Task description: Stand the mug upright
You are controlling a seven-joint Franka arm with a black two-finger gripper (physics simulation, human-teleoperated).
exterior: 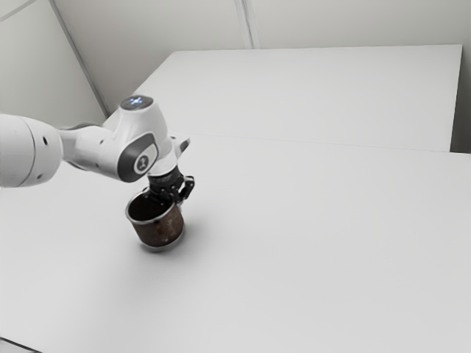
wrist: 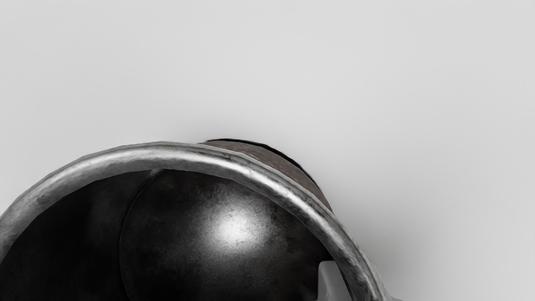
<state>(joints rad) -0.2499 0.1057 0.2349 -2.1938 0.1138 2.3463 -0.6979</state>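
The brown mug with a metal rim (exterior: 160, 229) has its open mouth facing up and leans a little toward the exterior view's left. Whether its whole base rests on the table I cannot tell. My gripper (exterior: 174, 194) is at the mug's rim, on the side away from the exterior camera, pointing down. In the wrist view the mug (wrist: 234, 209) shows its dark inside, and the gripper (wrist: 370, 290) is shut on its wall, one fingertip inside and the other just outside the rim. The mug's handle is not visible.
The white table (exterior: 316, 243) extends around the mug, and another white surface (exterior: 309, 95) adjoins it toward the back. A dark thin edge (exterior: 20, 345) crosses the exterior view's lower left corner. Pale walls stand behind.
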